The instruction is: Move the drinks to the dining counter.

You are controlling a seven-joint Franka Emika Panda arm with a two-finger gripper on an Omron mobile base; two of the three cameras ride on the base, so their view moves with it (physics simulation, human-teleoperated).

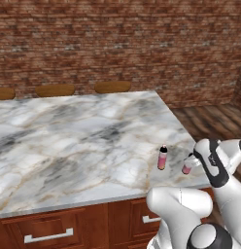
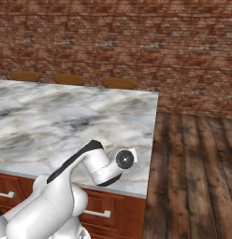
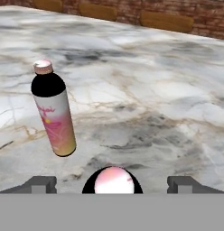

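Two slim pink drinks stand on the dining counter [image 1: 83, 141], a marble-topped island, near its front right corner. The first bottle [image 1: 163, 158] [image 3: 54, 118] stands upright and free, with a black shoulder and a pink cap. A short way to its right stands the second bottle [image 1: 186, 167], just in front of my hand. In the hand view its round top [image 3: 114, 181] sits low between my two fingertips [image 3: 40, 184]. A gap shows on each side of it, so my gripper [image 3: 113, 185] is open around it without touching. In the right base view my arm hides both bottles.
Round wooden stools [image 1: 112, 86] [image 2: 119, 83] line the island's far side in front of a brick wall. Reddish drawers with silver handles [image 1: 48, 236] face me below the top. The counter's right edge [image 2: 153, 140] drops to a wooden floor.
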